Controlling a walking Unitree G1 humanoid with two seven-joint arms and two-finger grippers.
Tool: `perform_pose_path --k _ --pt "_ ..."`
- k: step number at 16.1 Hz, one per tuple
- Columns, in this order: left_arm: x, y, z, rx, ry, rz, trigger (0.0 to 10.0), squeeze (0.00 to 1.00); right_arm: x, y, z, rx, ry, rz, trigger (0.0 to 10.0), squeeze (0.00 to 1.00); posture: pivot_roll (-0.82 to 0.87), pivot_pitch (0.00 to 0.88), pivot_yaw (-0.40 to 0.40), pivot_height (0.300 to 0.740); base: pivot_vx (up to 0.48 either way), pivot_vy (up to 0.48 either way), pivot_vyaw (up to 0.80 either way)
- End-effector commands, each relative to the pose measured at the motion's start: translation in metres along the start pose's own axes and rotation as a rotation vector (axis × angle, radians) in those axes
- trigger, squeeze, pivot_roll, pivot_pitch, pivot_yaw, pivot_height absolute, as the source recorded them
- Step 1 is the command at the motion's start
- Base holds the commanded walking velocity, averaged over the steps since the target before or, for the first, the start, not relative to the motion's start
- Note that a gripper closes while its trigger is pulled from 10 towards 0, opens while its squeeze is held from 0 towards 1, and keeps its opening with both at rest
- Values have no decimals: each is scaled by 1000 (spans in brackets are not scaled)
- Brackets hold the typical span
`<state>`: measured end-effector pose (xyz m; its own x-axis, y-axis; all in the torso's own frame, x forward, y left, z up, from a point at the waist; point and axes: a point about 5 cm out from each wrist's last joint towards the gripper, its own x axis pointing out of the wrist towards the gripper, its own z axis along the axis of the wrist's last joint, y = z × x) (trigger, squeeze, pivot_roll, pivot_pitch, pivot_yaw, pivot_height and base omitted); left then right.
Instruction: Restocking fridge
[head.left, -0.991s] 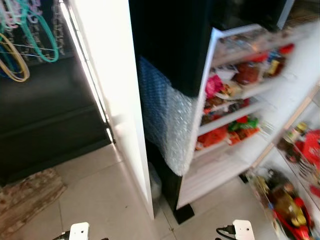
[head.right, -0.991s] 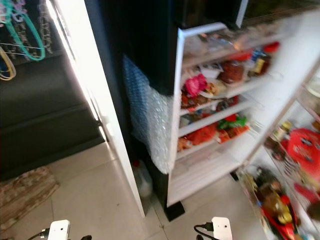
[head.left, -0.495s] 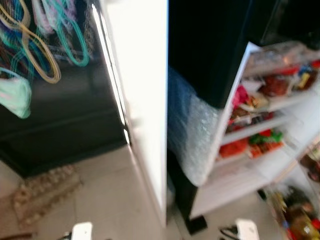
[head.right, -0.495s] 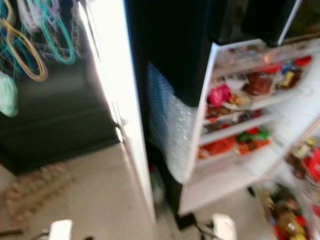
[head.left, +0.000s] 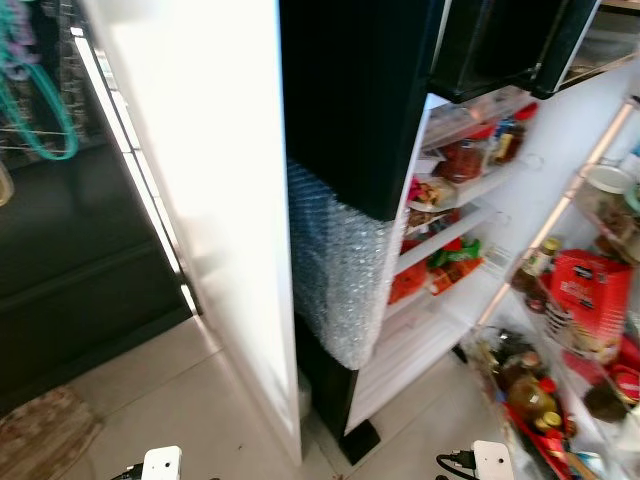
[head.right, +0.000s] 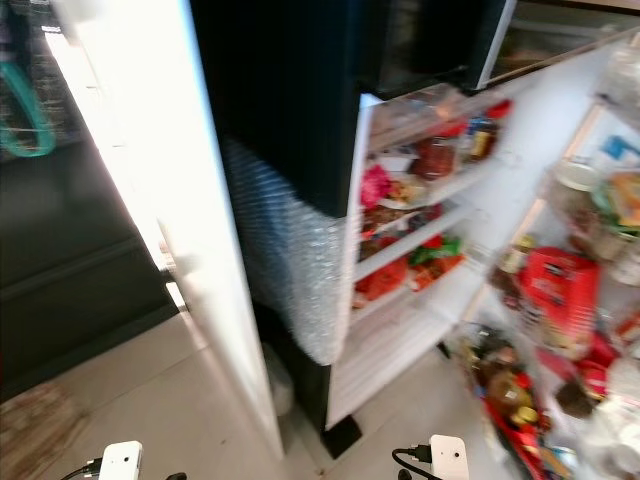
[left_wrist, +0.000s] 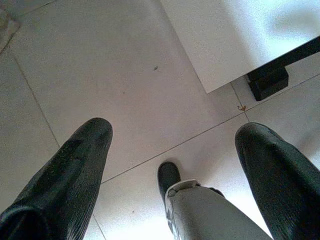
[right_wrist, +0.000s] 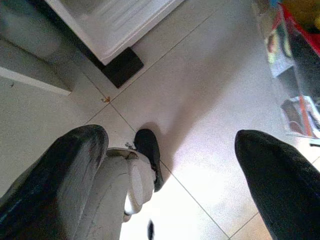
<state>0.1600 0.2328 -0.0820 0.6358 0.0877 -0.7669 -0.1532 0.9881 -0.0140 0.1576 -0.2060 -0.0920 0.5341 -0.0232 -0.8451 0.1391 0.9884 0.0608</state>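
Fridge (head.left: 360, 110) open, door shelves stocked | left pincer (left_wrist: 170, 150) wide, empty | right pincer (right_wrist: 170, 160) wide, empty

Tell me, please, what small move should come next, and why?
Probably a small turn and step to the robot's right, to face the open fridge squarely. Its shelves lie right of centre, while a white wall stands to the left. Both arms hang low over the floor, with the left gripper and right gripper open and holding nothing, so reaching seems premature.
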Motion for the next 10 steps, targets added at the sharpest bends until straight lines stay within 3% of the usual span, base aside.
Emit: perform_pose_path --k 1,3,6,10 --pt "-1 1 -4 3 14 -2 10000 0 0 1 -1 -6 7 3 10000 0 -65 0 4 740 0 0 -738" --pt "-1 1 -4 1 17 -1 10000 0 0 2 1 6 -16 11 10000 0 -64 0 4 740 0 0 0" --pt "-1 1 -4 -4 16 -2 10000 0 0 2 1 18 -23 9 10000 0 -66 0 7 740 -260 0 0" --pt "-1 1 -4 12 18 -8 10000 0 0 1 0 13 -15 10 10000 0 -65 0 3 740 -137 0 -664"
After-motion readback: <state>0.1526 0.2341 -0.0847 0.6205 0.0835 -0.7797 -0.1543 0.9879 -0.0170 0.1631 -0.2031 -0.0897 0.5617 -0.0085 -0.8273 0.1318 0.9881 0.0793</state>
